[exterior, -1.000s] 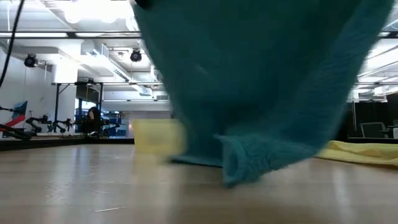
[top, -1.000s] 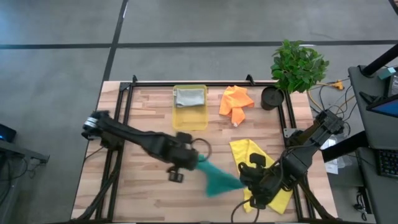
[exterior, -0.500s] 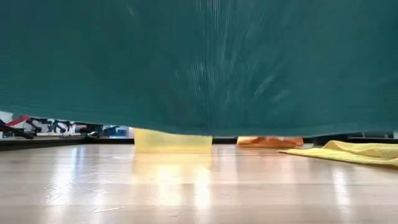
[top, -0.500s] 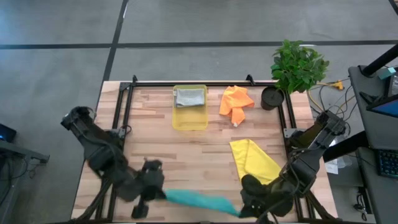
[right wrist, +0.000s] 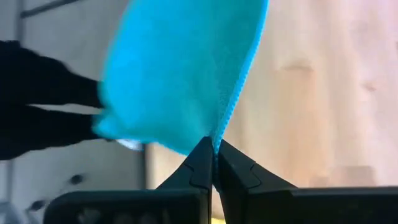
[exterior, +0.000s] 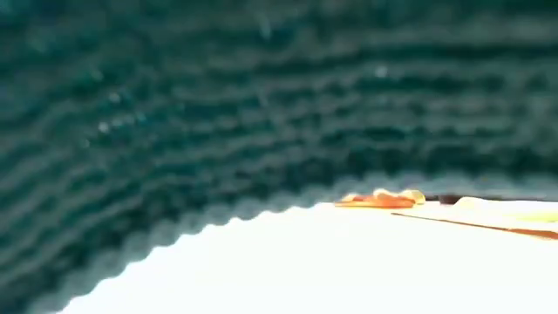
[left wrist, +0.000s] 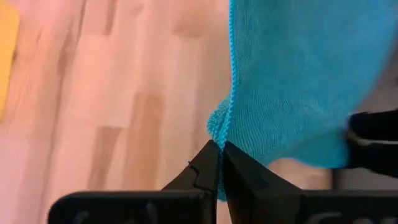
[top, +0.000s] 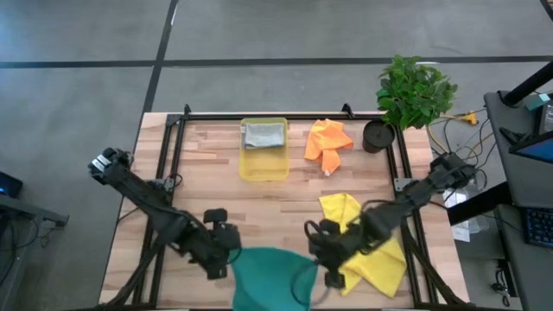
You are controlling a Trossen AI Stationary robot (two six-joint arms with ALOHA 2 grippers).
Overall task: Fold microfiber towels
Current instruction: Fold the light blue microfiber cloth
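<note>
At the bottom centre of the high view, the teal towel (top: 270,275) was spread out at the table's near edge, held between both grippers and not yet folded; in the low view it filled nearly the whole frame, hanging right in front of the lens. Left gripper (top: 226,251) sat at the towel's left upper corner, fingers pinched shut on its hem, which the left wrist view showed clamped between the closed tips. Right gripper (top: 316,244) was at the towel's right upper corner, likewise closed tight on the edge, as the right wrist view showed. Both arms reached low and inward from the table's two sides, elbows out, wrists near each other.

Just right of centre, the yellow towel (top: 373,250) lay loose and rumpled under the right arm, unfolded. Farther up, the orange towel (top: 327,142) lay crumpled, also unfolded. Upper centre, the light grey towel (top: 263,135) sat folded in the translucent yellow tray (top: 263,164). By my judgement one towel was done, three were left, with the teal one in hand.
</note>
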